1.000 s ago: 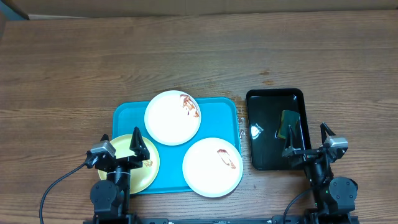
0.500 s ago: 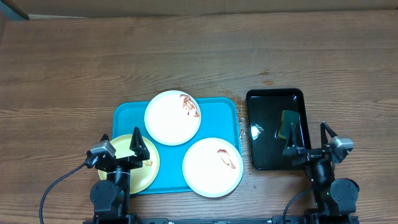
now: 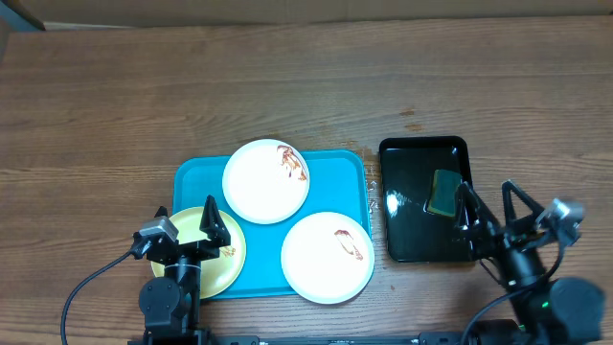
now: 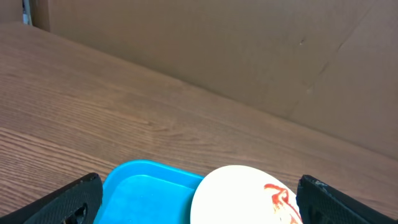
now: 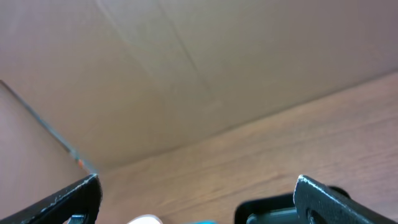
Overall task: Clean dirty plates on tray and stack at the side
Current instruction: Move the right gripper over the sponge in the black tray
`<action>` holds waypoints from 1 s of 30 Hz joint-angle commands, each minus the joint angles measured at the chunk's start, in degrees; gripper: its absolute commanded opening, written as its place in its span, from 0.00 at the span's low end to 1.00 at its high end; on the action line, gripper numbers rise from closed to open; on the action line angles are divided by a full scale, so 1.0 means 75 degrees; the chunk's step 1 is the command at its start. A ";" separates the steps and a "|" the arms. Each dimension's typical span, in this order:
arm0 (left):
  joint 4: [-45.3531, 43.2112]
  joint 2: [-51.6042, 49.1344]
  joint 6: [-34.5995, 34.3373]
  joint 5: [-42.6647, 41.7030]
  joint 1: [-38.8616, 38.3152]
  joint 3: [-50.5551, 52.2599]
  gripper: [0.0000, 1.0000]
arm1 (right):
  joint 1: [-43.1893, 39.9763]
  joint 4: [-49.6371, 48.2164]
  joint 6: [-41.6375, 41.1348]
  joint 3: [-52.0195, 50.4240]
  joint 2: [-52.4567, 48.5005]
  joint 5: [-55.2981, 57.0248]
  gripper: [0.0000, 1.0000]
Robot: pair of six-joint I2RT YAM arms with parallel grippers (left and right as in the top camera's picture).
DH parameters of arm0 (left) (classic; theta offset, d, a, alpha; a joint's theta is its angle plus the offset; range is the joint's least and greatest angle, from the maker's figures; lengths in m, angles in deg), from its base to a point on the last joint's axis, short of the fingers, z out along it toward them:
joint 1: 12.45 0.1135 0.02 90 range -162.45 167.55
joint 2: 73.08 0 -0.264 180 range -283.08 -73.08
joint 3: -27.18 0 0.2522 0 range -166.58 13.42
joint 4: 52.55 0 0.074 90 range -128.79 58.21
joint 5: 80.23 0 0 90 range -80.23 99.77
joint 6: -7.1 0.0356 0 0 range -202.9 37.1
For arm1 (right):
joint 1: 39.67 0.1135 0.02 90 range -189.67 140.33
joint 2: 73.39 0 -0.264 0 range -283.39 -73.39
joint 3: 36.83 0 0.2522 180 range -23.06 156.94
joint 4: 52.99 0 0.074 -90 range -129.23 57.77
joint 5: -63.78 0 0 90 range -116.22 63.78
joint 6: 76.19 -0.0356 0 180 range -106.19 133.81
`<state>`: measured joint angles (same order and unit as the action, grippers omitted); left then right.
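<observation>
While spread wide at seven o'clock of the brown wooden table (image 3: 115,105), grips nothing with the left gripper (image 3: 184,205), poised well above the pale yellow-green round plate (image 3: 222,273). Likewise wide apart and empty at five o'clock: right gripper (image 3: 484,187), high above the three o'clock rim of the small glossy black rectangular tray (image 3: 412,240), the green-and-yellow sponge (image 3: 443,192) lying inside. At the table's centre, large bright turquoise rectangular plastic tray (image 3: 196,177), carrying all three plates, none stacked. At its twelve o'clock, white round plate (image 3: 261,182), brown-red smear toward two o'clock. At its five o'clock corner, second white round plate (image 3: 321,264), smeared too, overhanging the rim. At eight o'clock, yellow-green one, also overhanging.
</observation>
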<state>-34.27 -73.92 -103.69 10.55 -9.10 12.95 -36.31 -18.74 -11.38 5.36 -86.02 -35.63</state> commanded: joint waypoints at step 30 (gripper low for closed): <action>-0.0015 0.0079 0.0149 0.0093 -0.0052 0.0026 1.00 | 0.0122 0.8431 0.1597 0.8900 -0.7985 -0.0924 0.64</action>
<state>-34.27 -73.83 -103.69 10.74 -9.10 12.95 -36.18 43.79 0.32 74.10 -145.71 -45.40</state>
